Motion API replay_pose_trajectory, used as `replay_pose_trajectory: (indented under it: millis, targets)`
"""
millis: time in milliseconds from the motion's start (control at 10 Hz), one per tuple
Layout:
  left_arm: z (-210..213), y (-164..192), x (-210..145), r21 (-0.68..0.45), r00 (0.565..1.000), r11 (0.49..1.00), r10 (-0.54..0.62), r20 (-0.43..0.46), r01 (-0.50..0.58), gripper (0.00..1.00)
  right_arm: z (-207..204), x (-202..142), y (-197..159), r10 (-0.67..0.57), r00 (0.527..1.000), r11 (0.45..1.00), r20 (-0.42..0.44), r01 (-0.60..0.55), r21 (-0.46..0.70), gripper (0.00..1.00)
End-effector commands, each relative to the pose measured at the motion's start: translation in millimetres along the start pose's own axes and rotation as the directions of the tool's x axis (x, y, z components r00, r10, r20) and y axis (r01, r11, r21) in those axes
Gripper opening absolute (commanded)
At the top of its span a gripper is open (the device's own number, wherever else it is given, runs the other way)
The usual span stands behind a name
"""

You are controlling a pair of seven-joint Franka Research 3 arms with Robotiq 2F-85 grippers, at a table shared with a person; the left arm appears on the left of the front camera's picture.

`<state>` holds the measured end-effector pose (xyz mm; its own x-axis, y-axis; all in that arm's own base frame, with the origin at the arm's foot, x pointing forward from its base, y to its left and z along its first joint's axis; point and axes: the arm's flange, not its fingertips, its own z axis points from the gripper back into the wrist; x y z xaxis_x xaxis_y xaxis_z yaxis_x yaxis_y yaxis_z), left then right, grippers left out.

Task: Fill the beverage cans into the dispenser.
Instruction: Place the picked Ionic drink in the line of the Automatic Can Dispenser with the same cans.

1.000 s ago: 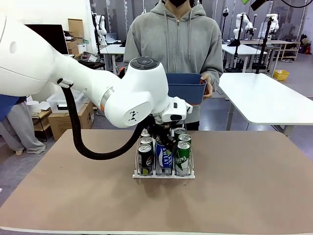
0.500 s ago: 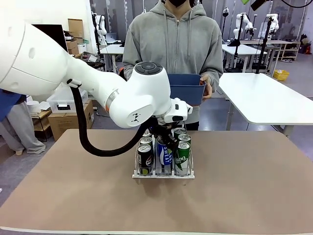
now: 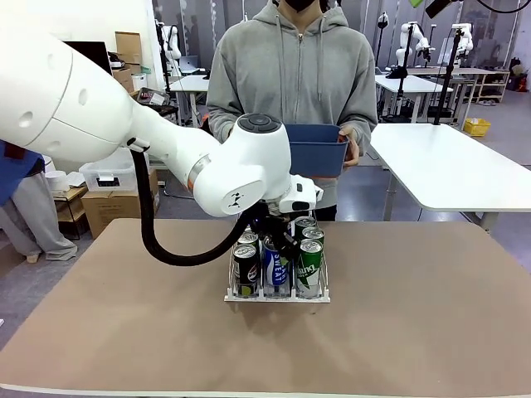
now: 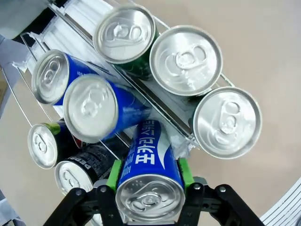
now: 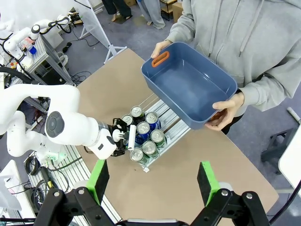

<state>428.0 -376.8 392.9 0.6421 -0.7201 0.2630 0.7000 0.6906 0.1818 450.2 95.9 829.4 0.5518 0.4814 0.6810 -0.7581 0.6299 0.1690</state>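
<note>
Above the dispenser's [image 3: 278,294] middle lane, the left gripper [image 4: 149,186] clasped a blue can [image 4: 149,176] between its green pads, its fingers mostly hidden behind the can. The left arm bent over the worktop [image 3: 415,315], covering the rear cans. The right gripper [image 5: 153,181] hung high, spread apart, holding nothing.

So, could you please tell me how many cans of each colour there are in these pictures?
Green cans: 3
Blue cans: 3, one held by the left gripper
Black Pepsi cans: 3 in sight; the gripper partly hides one
Total: 9 in sight
</note>
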Motion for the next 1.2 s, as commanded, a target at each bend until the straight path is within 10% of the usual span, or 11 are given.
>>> replay_pose_trajectory:
  millis: [0, 500, 800, 1100]
  targets:
    - [1.7, 7.0, 12.6, -0.010, 1.000, 1.000, -0.009, -0.015, 0.009, 0.57, 0.3, -2.8, 1.7, -0.011, 1.000, 1.000, 0.003, 0.011, 0.010, 1.00]
    - [-4.4, 0.3, 0.3, -0.004, 1.000, 1.000, 0.000, -0.022, 0.000, 0.57, 0.3, -2.8, 1.7, -0.011, 1.000, 1.000, 0.003, 0.011, 0.010, 1.00]
    - [23.9, -5.0, -2.8, 0.048, 1.000, 0.999, 0.006, 0.008, -0.006, 0.92, 0.3, -2.8, 1.7, -0.011, 1.000, 1.000, 0.003, 0.011, 0.010, 1.00]
    - [56.1, -14.1, -12.8, 0.136, 0.997, 0.990, 0.009, 0.074, -0.019, 1.00, 0.3, -2.8, 1.7, -0.011, 1.000, 1.000, 0.003, 0.011, 0.010, 1.00]
